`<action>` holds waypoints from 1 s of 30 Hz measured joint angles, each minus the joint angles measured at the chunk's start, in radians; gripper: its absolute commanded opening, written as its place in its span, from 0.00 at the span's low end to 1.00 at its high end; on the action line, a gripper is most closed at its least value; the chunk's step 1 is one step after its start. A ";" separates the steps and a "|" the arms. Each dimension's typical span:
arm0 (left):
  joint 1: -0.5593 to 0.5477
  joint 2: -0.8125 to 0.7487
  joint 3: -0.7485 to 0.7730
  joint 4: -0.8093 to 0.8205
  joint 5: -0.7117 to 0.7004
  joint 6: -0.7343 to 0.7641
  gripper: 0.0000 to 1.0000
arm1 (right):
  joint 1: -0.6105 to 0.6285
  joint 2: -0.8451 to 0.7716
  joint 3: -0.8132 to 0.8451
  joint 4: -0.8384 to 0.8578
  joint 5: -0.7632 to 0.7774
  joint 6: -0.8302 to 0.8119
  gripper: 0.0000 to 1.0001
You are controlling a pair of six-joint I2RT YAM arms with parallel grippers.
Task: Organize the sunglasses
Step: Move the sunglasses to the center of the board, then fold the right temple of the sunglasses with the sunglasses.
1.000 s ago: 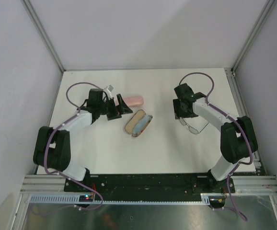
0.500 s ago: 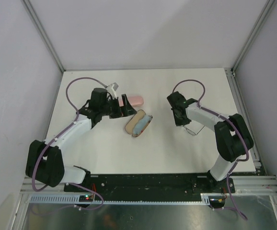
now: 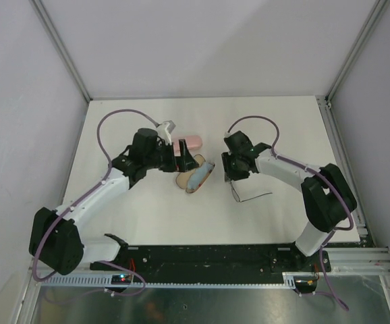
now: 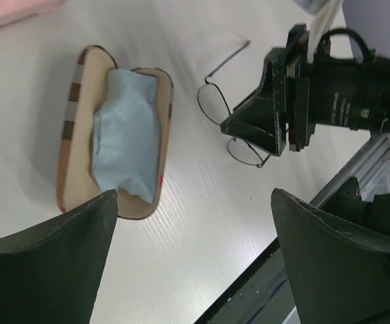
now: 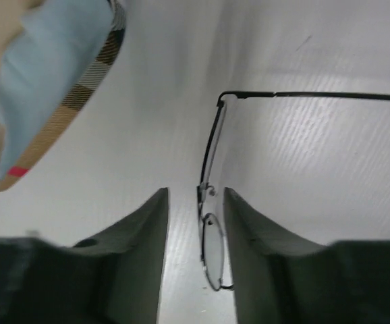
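My right gripper [image 3: 230, 174] [image 5: 196, 192] is partly open around the wire sunglasses [image 5: 212, 250] [image 4: 245, 152] with round clear lenses. They rest edge-on between its fingers, just right of the open case. One temple trails out over the table [image 3: 252, 198]. The open tan plaid case [image 3: 196, 175] [image 4: 73, 135] lies mid-table with a light blue cloth [image 4: 124, 142] [image 5: 46, 74] inside. My left gripper [image 3: 181, 158] [image 4: 193, 199] is open, hovering by the case's left end with nothing between its fingers.
A pink oblong case [image 3: 190, 142] lies just behind the plaid case, next to the left gripper. The table's near edge with the dark base rail [image 3: 215, 255] runs along the front. Grey walls enclose the other three sides.
The right gripper partly closed around the wire sunglasses and moved them left toward the case. The left arm reached right, bringing its open gripper to the case's left end.
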 measured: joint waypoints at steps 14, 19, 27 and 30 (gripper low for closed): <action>-0.356 0.096 0.068 -0.009 -0.208 -0.018 0.85 | -0.064 -0.399 -0.106 -0.004 -0.042 0.089 0.43; -0.405 0.198 0.121 0.006 -0.275 -0.050 0.84 | -0.175 -0.653 -0.300 -0.013 0.009 0.196 0.36; -0.444 0.386 0.134 0.093 -0.355 -0.195 0.65 | -0.248 -0.975 -0.534 -0.105 0.179 0.481 0.56; -0.462 0.416 0.137 0.110 -0.393 -0.243 0.62 | -0.276 -0.985 -0.554 -0.137 0.201 0.578 0.53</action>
